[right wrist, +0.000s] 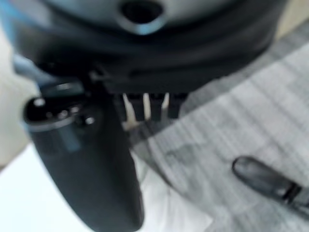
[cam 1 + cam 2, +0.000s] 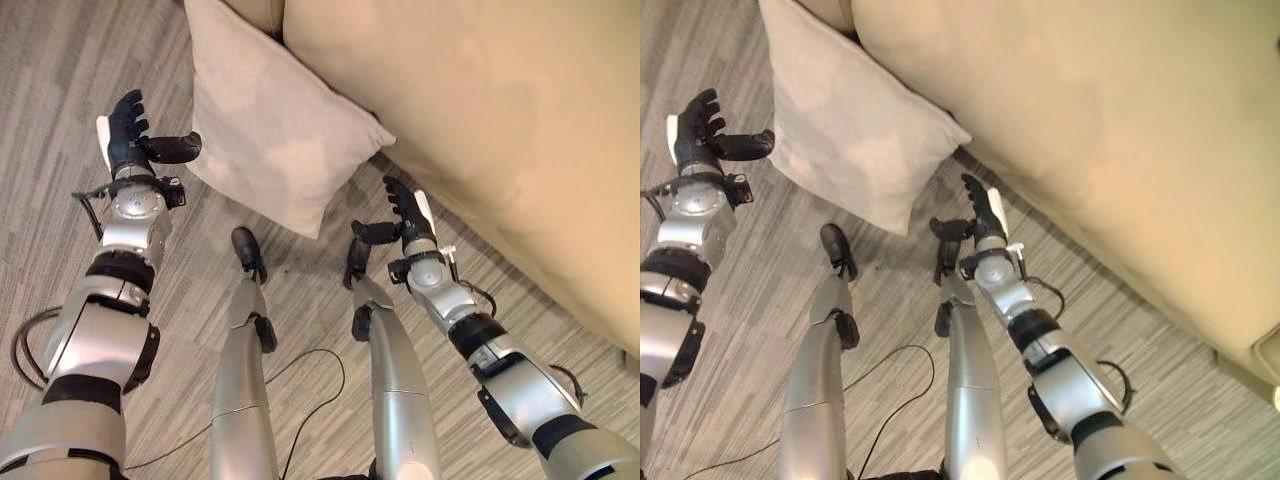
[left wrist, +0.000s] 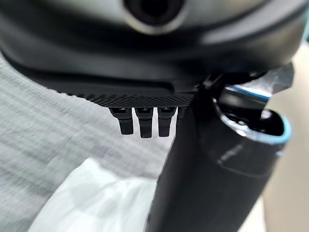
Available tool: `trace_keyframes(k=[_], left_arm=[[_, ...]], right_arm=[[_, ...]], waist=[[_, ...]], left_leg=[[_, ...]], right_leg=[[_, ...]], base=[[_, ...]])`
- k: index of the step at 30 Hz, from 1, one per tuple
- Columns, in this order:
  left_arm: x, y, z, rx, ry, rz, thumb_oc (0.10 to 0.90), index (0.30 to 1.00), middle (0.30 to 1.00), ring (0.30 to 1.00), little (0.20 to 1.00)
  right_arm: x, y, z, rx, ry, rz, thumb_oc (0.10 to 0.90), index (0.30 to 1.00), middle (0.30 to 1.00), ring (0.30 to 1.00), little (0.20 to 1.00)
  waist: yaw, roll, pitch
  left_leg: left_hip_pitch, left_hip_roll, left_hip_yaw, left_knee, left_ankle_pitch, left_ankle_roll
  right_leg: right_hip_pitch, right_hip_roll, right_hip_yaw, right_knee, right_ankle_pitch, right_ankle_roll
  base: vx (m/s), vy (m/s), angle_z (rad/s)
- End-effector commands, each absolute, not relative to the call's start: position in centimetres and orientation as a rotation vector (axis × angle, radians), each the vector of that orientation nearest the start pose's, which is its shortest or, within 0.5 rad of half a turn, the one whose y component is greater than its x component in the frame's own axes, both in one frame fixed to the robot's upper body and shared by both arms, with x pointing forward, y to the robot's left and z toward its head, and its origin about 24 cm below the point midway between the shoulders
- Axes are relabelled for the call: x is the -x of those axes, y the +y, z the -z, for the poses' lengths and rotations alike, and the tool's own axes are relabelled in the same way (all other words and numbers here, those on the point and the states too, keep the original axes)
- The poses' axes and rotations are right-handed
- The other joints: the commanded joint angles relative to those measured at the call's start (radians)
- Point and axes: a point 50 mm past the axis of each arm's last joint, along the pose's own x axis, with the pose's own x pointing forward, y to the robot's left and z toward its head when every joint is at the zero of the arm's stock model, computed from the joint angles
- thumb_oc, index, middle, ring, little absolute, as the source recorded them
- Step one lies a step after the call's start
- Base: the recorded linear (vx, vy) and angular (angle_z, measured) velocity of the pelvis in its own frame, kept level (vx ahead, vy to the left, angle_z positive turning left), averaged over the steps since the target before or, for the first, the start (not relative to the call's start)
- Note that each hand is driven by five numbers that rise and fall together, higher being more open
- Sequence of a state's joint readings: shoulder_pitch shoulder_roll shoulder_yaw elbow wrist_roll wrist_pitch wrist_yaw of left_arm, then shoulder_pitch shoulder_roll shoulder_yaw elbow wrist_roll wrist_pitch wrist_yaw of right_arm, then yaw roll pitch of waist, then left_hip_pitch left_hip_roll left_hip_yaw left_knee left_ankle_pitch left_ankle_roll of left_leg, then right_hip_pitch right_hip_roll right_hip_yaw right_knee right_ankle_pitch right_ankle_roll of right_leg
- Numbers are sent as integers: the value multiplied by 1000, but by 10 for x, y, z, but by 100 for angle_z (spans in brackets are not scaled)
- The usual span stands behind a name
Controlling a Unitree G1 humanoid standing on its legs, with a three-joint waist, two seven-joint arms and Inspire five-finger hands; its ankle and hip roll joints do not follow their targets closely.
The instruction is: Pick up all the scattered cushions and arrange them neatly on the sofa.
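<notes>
L hand [image 2: 130, 140]: fingers straight, thumb spread toward the cushion, holding nothing. It hovers above the floor [image 2: 60, 70] just beside the cushion's L edge, not touching.

R hand [image 2: 405, 215]: open too, fingers extended, thumb out sideways, empty. It sits in the gap between the cushion's lower R corner and the sofa [image 2: 500, 130] front edge, near both, contact with neither visible.

Cushion [image 2: 265, 130]: 1 pale beige square pillow, on the grey wood-grain floor, tilted, its upper edge leaning against the sofa base. Its lower corner points toward the robot. In the L wrist view the cushion [image 3: 96, 198] shows as a pale shape past the fingers [image 3: 147, 125].

Obstructions: sofa body stands close on the R side of the R hand. Floor on the L side of the L hand is open.
</notes>
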State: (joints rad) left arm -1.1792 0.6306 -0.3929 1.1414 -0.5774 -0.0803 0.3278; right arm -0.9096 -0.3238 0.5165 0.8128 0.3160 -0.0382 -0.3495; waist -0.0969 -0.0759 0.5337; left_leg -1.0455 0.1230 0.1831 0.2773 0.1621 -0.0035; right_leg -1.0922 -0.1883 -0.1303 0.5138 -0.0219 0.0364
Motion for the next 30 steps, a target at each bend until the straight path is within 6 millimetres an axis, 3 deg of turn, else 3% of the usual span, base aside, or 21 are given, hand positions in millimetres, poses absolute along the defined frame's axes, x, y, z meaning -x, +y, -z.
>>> trace_keyframes(k=[1,5,13,17,22,23,25,26,28,29,30], left_arm=[[-401,283,-264,-134,-267,-569,800,900,900,900,900],[-401,279,-282,-192,-309,-558,800,900,900,900,900],[-402,269,-305,-187,-373,-539,800,900,900,900,900],[-404,260,-312,-191,-383,-515,800,900,900,900,900],[-415,216,-313,-169,-404,-419,800,900,900,900,900],[-415,216,-313,-169,-406,-418,800,900,900,900,900],[-419,189,-320,-188,-418,-344,800,900,900,900,900],[-419,189,-320,-188,-418,-344,800,900,900,900,900],[-421,173,-320,-259,-415,-297,800,900,900,900,900],[-424,161,-318,-252,-396,-259,800,900,900,900,900],[-424,155,-315,-212,-392,-222,800,900,900,900,900]], right_arm=[[-392,-122,-140,269,-155,19,800,900,900,900,900],[-399,-117,-169,250,-232,26,800,900,900,900,900],[-408,-122,-191,148,-251,92,800,900,900,900,900],[-410,-115,-205,29,-276,70,800,900,900,900,900],[-414,-93,-240,-47,-340,20,800,900,900,900,900],[-414,-93,-241,-47,-341,21,800,900,900,900,900],[-416,-85,-254,-39,-346,5,800,900,900,900,900],[-416,-85,-254,-40,-346,5,800,900,900,900,900],[-416,-74,-259,-63,-341,-34,800,900,900,900,900],[-414,-58,-265,-65,-339,-81,800,900,900,900,900],[-413,-52,-269,-65,-347,-107,530,495,495,495,495]], waist=[[10,22,-15],[11,29,-23],[14,50,-54],[13,53,-67],[23,57,-89],[23,57,-89],[29,62,-99],[29,62,-99],[29,61,-109],[32,60,-119],[35,60,-122]], left_leg=[[-108,-15,-86,155,-175,-52],[-168,-20,-80,179,-180,-48],[-279,-34,-76,256,-205,-34],[-319,-41,-72,272,-208,-33],[-371,-51,-75,282,-206,-30],[-374,-51,-74,283,-206,-30],[-398,-57,-77,288,-205,-29],[-399,-57,-77,288,-205,-29],[-410,-61,-78,289,-202,-28],[-417,-64,-76,292,-204,-26],[-421,-66,-77,294,-204,-25]], right_leg=[[1,-46,72,-23,-54,65],[-73,-47,90,15,-63,66],[-188,-59,115,115,-101,65],[-229,-62,129,139,-109,65],[-280,-67,141,150,-114,68],[-283,-67,141,152,-114,68],[-308,-74,142,164,-121,69],[-308,-74,142,164,-121,69],[-320,-70,145,170,-123,67],[-327,-69,148,164,-123,66],[-331,-69,148,164,-125,65]], base=[[19,-17,6],[26,-7,4],[55,14,6],[54,14,6],[65,2,5],[42,-3,1],[52,-17,0],[43,-28,1],[22,-13,1],[46,-24,1],[35,-26,0]])
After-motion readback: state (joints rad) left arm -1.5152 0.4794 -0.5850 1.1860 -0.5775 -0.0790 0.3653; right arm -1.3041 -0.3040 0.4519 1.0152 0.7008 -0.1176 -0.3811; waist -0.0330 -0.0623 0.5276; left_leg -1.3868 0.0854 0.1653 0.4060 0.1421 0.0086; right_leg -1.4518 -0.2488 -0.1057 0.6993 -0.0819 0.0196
